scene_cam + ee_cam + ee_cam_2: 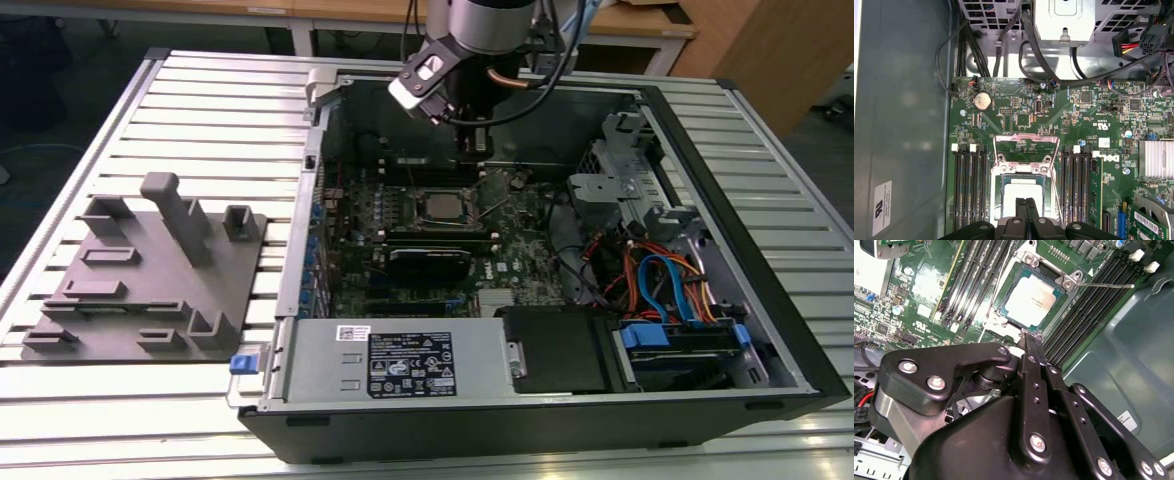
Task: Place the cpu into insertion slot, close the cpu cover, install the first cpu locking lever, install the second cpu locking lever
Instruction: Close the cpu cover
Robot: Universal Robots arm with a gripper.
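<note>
Hand (1025, 337), fingers (1032, 365) together, hangs near cpu (1033, 300) lying flat in insertion slot (1069, 283).

You are working on a metal table (200, 110) made of pale ribbed slats that run across it from side to side. Two things rest directly on it. Toward the exterior view's left lies a flat grey fixture plate (134, 275) with several low raised blocks on it and one tall post (163, 200) standing upright. Close beside it, toward the exterior view's right, a black computer case (534, 440) lies on its side, open face up, covering most of the tabletop.
</note>
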